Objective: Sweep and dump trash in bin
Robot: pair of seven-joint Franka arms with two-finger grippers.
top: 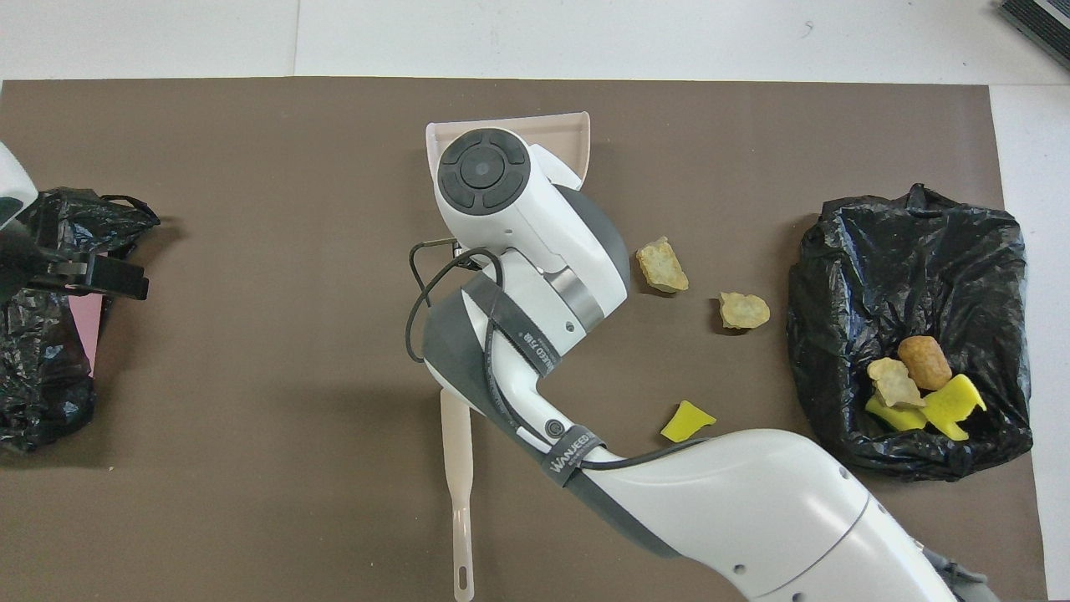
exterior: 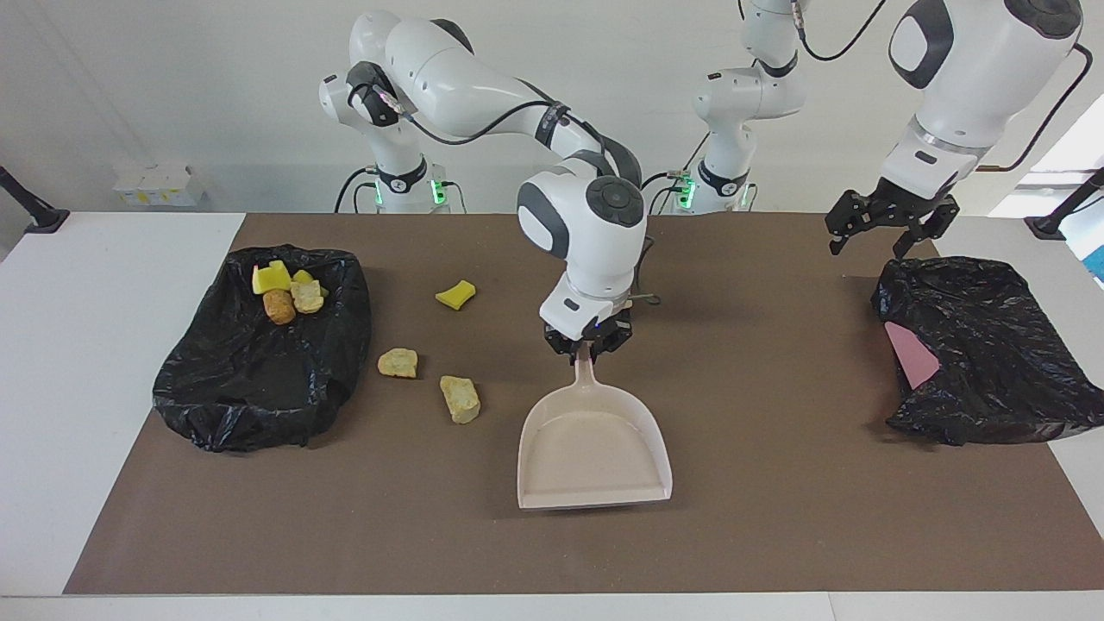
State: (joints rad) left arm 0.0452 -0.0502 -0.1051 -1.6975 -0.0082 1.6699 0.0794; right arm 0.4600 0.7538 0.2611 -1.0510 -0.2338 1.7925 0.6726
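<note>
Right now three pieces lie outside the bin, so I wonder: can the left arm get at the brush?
Probably yes: the left gripper hangs open and empty, but the right arm stretches over the brush, likely crowding it.
</note>
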